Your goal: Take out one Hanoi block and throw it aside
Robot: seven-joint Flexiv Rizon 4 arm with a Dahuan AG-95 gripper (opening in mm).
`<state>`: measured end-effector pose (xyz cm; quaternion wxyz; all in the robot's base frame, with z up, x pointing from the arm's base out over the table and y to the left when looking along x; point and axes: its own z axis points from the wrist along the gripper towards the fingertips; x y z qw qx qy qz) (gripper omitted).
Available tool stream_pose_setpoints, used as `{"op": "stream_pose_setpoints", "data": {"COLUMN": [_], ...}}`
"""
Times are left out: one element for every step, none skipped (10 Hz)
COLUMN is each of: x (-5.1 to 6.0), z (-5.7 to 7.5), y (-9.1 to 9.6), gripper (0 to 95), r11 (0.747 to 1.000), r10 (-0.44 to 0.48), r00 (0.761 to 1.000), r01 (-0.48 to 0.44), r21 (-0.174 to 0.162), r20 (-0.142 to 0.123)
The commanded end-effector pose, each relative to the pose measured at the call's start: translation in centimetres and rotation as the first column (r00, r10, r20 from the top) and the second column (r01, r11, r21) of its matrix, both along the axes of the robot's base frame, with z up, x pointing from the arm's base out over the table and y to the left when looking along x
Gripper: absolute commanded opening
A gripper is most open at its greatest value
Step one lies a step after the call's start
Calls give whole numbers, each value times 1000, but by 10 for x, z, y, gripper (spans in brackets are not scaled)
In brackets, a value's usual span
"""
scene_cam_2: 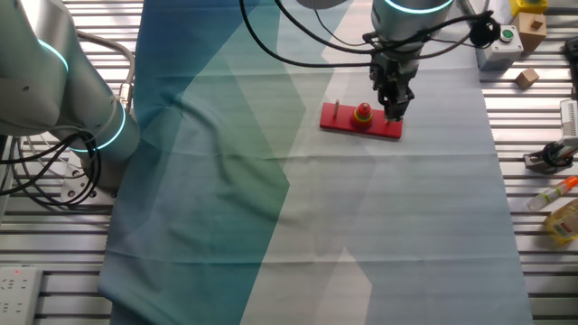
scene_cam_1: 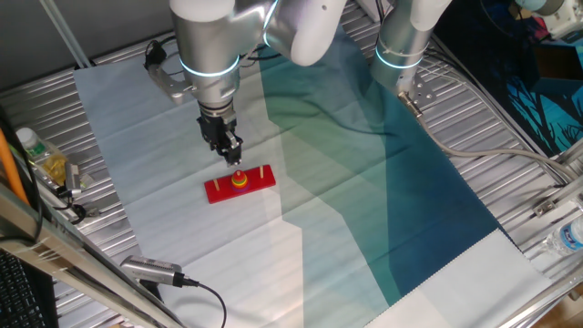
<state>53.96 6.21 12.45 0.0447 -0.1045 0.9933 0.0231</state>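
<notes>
Centrally, we note the Hanoi block (scene_cam_1: 240, 174) — a tiny red ring — sitting atop the wider yellow disc (scene_cam_1: 240, 180) on the middle peg of the flat red base (scene_cam_1: 219, 189). Bare pegs stand either side. Our gripper (scene_cam_1: 233, 157) hangs just above and beside the stack; we cannot tell its jaw gap. Base rests on a blue-white cloth (scene_cam_1: 364, 200) covering the table (scene_cam_1: 41, 100).
</notes>
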Motion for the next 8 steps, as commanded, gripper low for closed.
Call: {"op": "stream_pose_setpoints", "data": {"x": [2, 2, 2, 1, 1, 1, 1, 1], "z": [-6, -9, -12, -14, -16, -18, -19, -19], "y": [3, 3, 3, 4, 4, 4, 4, 4], "gripper": [570, 570, 570, 570, 570, 570, 570, 570], "r11": [994, 993, 994, 993, 991, 989, 989, 990], "r10": [-107, -114, -110, -114, -128, -137, -138, -132], "r00": [994, 993, 994, 993, 992, 990, 990, 991], "r01": [107, 114, 110, 114, 128, 138, 139, 132], "r21": [22, 28, 27, 29, 36, 45, 43, 41], "r20": [-14, -14, -14, -15, -19, -22, -22, -20]}}
